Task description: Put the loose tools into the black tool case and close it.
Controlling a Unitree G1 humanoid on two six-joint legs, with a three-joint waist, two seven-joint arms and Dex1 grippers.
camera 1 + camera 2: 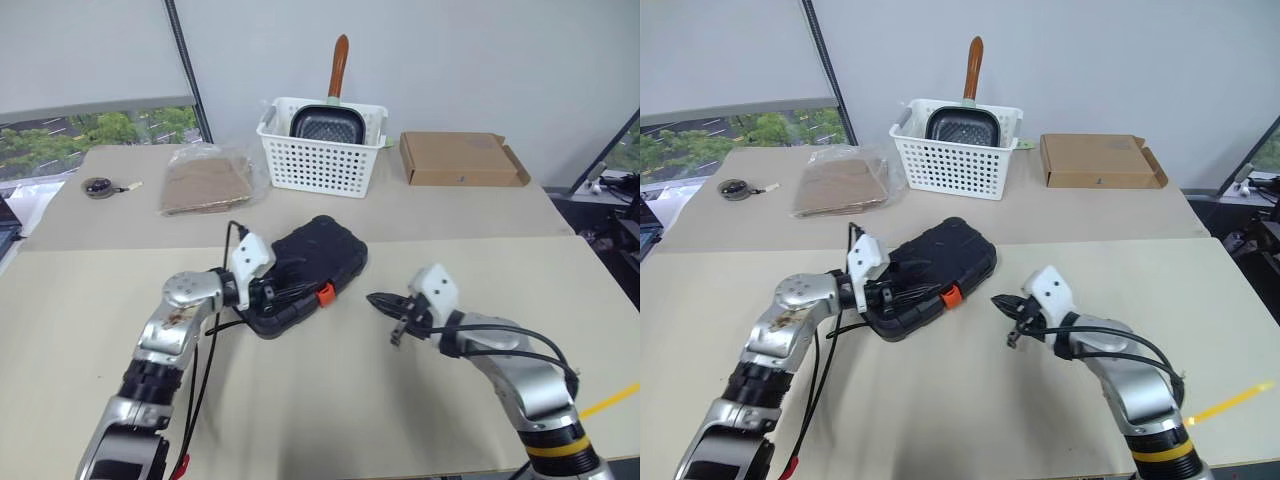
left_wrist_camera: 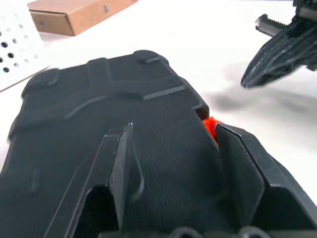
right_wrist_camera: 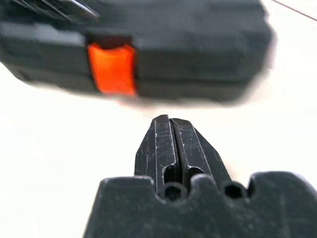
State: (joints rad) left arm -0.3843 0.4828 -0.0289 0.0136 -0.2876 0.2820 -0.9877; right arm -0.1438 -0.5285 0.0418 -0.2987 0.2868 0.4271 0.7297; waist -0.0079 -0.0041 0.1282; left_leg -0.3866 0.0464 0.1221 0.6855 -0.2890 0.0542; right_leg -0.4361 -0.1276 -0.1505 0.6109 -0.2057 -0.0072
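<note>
Flat black plastic clamshell case (image 1: 310, 272), lid down on worktop (image 1: 330, 400): rigid, smooth, likely slippery; best held at edges by orange latch (image 1: 325, 294). Left pincer (image 1: 268, 292) spread over its near-left corner; right pincer (image 1: 385, 302) clenched, empty.

ARM AND GRIPPER POSE

Left arm: enters from lower left of head view, forearm angled up-right toward centre. Left gripper (image 2: 168, 163) fingers spread apart, approx. level. Right arm: enters from lower right, elbow bent, wrist pointing left. Right gripper (image 3: 168, 134) fingers pressed together, tips toward frame centre.
</note>
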